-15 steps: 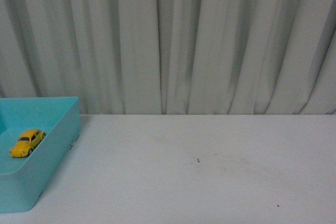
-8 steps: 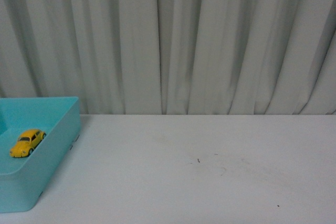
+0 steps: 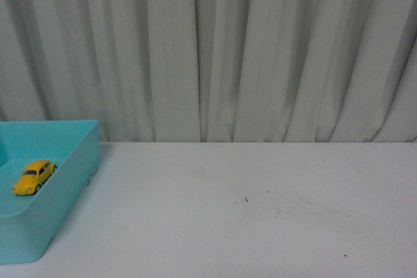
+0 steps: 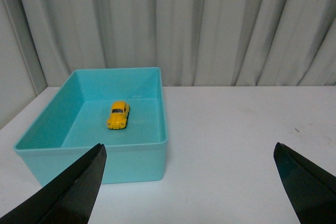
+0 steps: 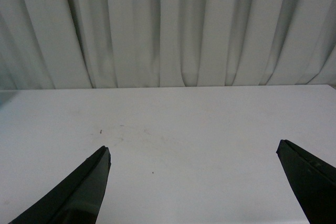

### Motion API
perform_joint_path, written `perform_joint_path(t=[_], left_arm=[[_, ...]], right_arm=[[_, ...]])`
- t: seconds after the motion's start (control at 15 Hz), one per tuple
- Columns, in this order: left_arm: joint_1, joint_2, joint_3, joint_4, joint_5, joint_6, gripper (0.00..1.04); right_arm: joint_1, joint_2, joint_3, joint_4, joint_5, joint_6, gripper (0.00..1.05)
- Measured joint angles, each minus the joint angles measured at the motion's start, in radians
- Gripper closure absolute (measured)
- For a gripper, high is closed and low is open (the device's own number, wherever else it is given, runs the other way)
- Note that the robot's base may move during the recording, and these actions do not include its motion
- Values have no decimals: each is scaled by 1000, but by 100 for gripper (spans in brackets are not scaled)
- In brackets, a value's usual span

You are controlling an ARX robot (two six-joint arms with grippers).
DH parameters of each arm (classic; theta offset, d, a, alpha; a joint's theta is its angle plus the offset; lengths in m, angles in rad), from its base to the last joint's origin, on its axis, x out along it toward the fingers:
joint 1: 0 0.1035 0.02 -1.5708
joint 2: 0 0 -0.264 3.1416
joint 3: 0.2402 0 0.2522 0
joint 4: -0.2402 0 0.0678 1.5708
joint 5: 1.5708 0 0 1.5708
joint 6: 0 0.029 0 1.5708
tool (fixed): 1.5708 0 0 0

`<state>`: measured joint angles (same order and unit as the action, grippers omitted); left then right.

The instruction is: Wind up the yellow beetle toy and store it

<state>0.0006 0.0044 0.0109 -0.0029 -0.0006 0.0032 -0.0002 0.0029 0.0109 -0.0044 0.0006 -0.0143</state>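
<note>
So the yellow beetle toy [image 4: 118, 115] is sitting inside the turquoise bin [image 4: 137, 157], on the bin's floor, roughly mid-way between the side walls and a bit toward the far wall. From the left claw [image 4: 190, 182] it lies ahead and off to the left side, beyond the bin's near wall, well apart from both fingers. The car's long axis runs pretty much along the claw's line of sight, slightly angled, with one end pointing back at the claw. I think that's the front, but it's too small to swear by

The left claw is wide open and holding nothing. Same for the right claw [image 5: 193, 182]: spread wide, empty, with only bare white table [image 5: 210, 124] and a few small dark specks in front of it. No bin or car shows in the right wrist view at all, so my read is the left arm is clearly the nearer one. In the front view the toy [image 3: 33, 177] and bin hug the far left edge, and neither arm shows there

Looks-wise: small, glossy yellow, rounded bug shape, dark windows, dark wheels just peeking out underneath. It's upright on its wheels, touching none of the walls

My guess is the storing part already looks done, since the car is in the bin with both claws clear of it
</note>
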Motion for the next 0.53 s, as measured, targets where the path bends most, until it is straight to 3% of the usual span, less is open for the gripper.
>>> perform_joint_path(t=[0.53], left_arm=[[0,0,0,0,-1,-3,7]], right_arm=[[0,0,0,1,-1,0,6]])
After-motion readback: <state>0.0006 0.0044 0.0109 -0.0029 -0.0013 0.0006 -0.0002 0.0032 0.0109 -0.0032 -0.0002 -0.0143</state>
